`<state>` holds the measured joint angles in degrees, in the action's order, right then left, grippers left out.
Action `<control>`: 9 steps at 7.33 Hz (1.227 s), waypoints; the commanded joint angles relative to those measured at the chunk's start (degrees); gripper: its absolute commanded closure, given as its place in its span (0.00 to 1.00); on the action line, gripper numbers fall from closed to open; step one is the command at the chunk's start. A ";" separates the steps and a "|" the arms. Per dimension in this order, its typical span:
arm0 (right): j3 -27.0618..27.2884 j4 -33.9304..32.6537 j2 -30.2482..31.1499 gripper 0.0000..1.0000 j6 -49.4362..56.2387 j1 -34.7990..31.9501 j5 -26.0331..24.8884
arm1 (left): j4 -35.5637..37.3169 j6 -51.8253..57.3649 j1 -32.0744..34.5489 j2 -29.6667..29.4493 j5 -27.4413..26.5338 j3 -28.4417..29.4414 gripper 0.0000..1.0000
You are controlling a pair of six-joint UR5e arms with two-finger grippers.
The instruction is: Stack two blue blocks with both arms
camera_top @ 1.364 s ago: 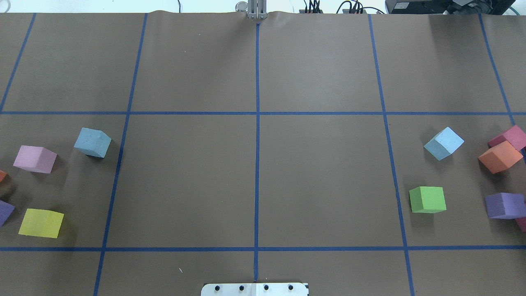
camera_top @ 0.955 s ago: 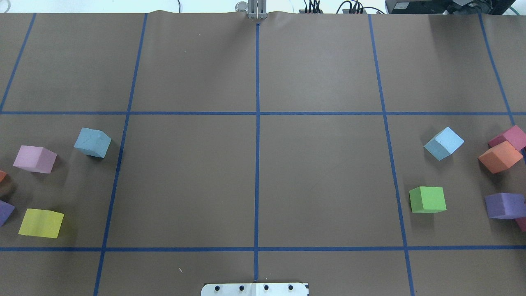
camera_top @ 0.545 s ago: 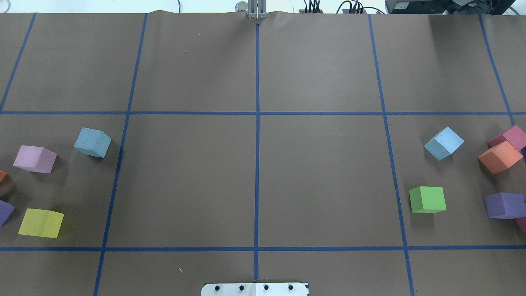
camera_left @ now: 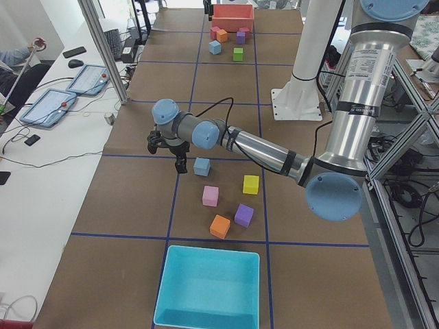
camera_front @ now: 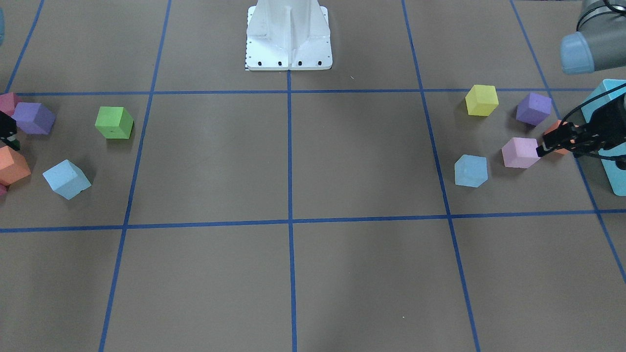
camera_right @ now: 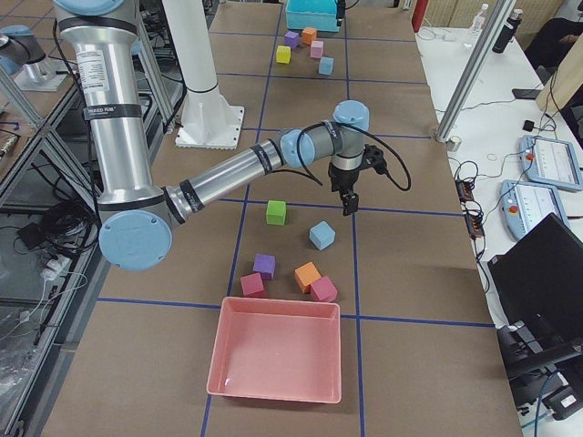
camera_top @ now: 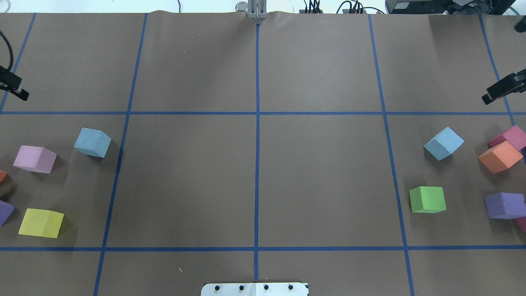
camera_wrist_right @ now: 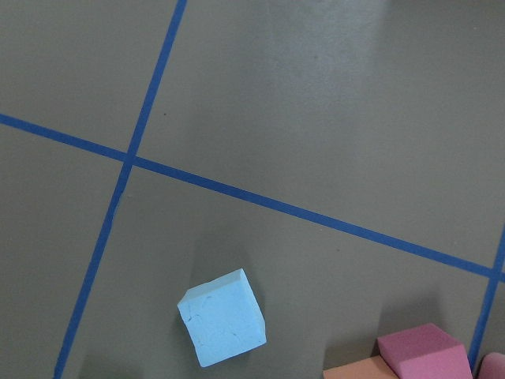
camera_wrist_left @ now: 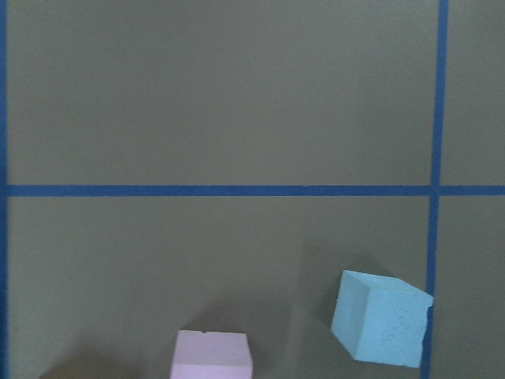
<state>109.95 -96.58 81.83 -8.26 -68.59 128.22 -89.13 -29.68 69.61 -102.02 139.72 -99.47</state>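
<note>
Presently, overhead view:
Left block [camera_top: 92, 142]: mid-left of frame, near pink cube [camera_top: 34, 159].
Right block [camera_top: 444, 143]: mid-right, above green cube [camera_top: 427, 199].
Left gripper [camera_top: 24, 95]: upper left edge; finger spacing cannot be told.
Right gripper [camera_top: 487, 98]: upper right edge; likewise.

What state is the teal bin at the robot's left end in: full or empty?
Empty. The exterior left view shows the teal bin with a bare floor and nothing in it; the nearest orange cube lies outside its rim.
</note>
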 commanded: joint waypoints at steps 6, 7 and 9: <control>-9.57 18.77 2.10 0.05 -0.79 8.29 -1.74 | -15.25 -12.33 -12.92 -2.84 -11.22 7.25 0.01; -11.15 21.06 2.11 0.05 -0.79 8.56 -2.26 | -16.06 -12.51 -13.10 -2.84 -11.22 7.88 0.01; -13.62 24.59 2.28 0.06 -0.71 9.61 -2.79 | -16.07 -12.51 -13.18 -2.92 -11.31 7.89 0.01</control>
<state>97.85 -74.21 83.98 -9.03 -59.71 125.80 -104.87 -42.19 56.53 -104.91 128.49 -91.84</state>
